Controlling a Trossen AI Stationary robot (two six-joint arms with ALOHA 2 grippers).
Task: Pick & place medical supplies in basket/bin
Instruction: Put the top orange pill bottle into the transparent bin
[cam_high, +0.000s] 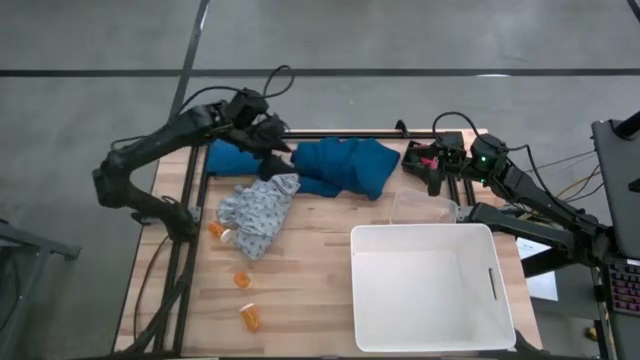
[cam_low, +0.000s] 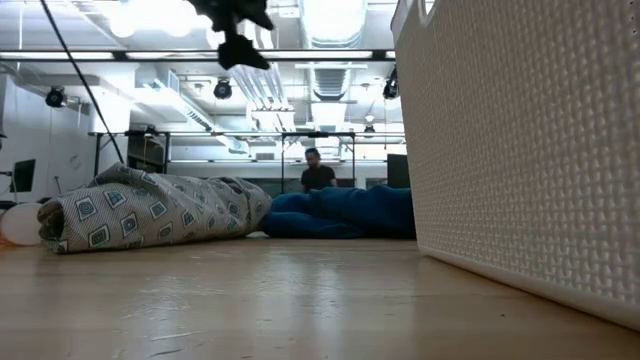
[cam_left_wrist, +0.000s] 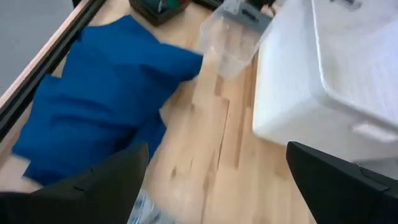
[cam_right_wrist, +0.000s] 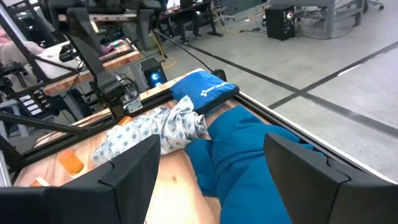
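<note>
The dark teal garment (cam_high: 345, 166) lies bunched along the table's far edge, with a blue pack (cam_high: 229, 158) at its left end. The pale patterned garment (cam_high: 258, 212) lies crumpled just nearer, touching it. Three orange pill bottles (cam_high: 215, 230) (cam_high: 242, 279) (cam_high: 250, 317) lie on the wood near the left edge. The white tub (cam_high: 430, 285) stands at the near right. My left gripper (cam_left_wrist: 214, 186) is open and raised above the seam between the two garments (cam_high: 272, 145). My right gripper (cam_right_wrist: 211, 186) is open at the far right (cam_high: 432, 165), beside something pink (cam_high: 422, 157).
A clear plastic container (cam_high: 425, 207) stands between the tub's far wall and the right gripper. Bare wood (cam_high: 315, 270) lies left of the tub. Black frame rails (cam_high: 190, 200) run along the table's left and far edges. A person (cam_low: 318, 172) sits far behind the table.
</note>
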